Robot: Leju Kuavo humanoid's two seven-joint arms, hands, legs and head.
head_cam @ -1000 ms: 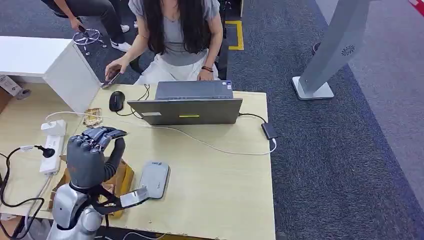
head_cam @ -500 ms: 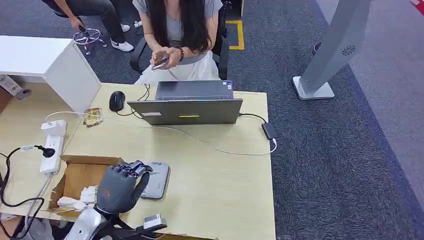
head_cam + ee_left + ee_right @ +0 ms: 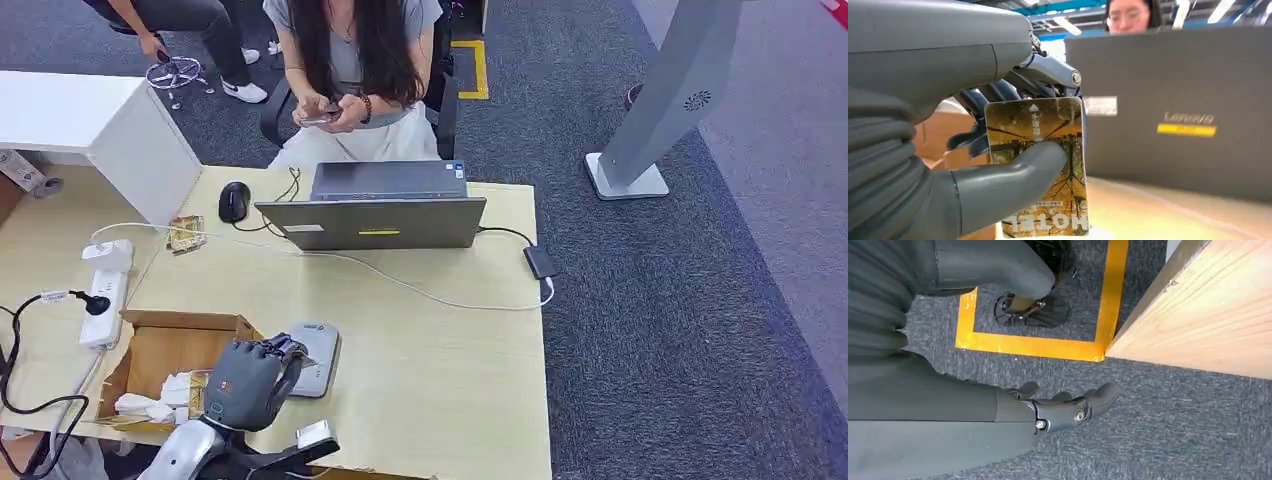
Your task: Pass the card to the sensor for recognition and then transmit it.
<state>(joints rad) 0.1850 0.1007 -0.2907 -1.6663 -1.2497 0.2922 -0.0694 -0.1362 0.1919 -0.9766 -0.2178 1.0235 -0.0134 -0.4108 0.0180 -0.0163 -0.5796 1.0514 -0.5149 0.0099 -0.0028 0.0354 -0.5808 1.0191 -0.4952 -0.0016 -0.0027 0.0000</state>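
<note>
Overhead, left hand hovers at the near edge of the grey rounded sensor pad on the pale wooden desk. Left wrist: thumb clamps the yellow tree-print hotel card, long axis upright. Right wrist: right hand hangs empty, fingers loosely apart, off the desk.

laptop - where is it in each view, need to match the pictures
Head view: laptop at the table's far side, in front of the seated person.
Left wrist view: its grey lid behind the held card.
Right wrist view: not in it.
Shared landmark: the lid's yellow sticker.
</note>
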